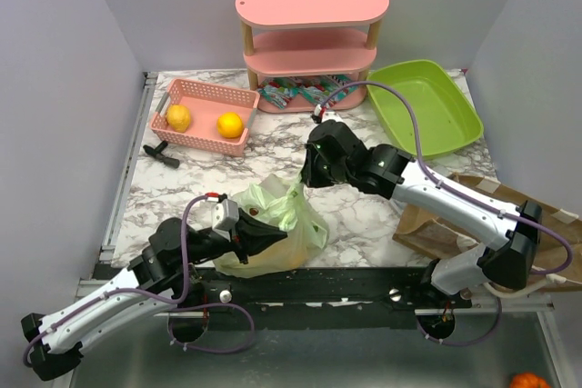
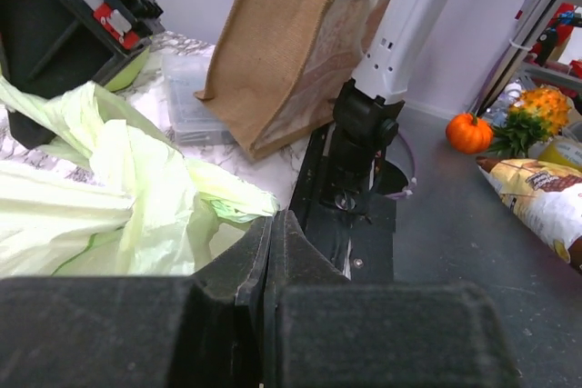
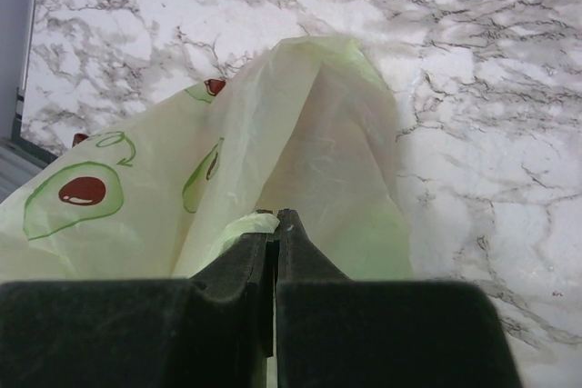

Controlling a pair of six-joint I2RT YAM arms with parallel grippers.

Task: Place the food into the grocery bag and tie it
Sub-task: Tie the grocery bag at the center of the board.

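Observation:
The grocery bag [image 1: 273,229], pale green with avocado prints, sits bulging at the near table edge. My left gripper [image 1: 277,235] is shut on its near-right side; in the left wrist view the jaws [image 2: 273,217] are closed where the crumpled plastic [image 2: 136,197] meets their tips. My right gripper [image 1: 303,181] is shut on a twisted handle strip and holds it up; in the right wrist view [image 3: 277,217] the bag [image 3: 300,152] hangs below. A small reddish print [image 1: 247,209] shows at the bag's top. Teal-and-red snack packets [image 1: 300,93] lie on the shelf's bottom tier. Other food is in view.
A pink shelf [image 1: 312,6] stands at the back, with a green tray [image 1: 427,106] to its right. A pink basket [image 1: 205,115] holds two yellow-orange fruits. A black tool [image 1: 162,154] lies near it. A brown paper bag [image 1: 473,215] lies at the right.

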